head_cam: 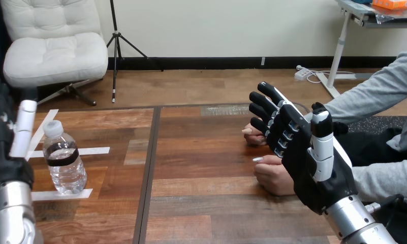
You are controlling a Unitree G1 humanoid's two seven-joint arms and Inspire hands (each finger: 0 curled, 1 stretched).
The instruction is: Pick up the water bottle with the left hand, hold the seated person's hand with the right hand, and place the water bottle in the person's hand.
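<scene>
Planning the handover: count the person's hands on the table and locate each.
2. The person's farther hand lies on the table; the person's nearer hand lies closer to the robot. The right hand partly covers both.

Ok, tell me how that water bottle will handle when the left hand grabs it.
The water bottle looks mostly full, so it is probably weighty for its size. Its clear plastic may give under a squeeze. Tall, narrow and upright on the table, it could tip if the left hand nudges it near its top.

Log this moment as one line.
water bottle: upright on table, untouched | left hand: open, beside it | right hand: open, by person's hands, no grip
</scene>
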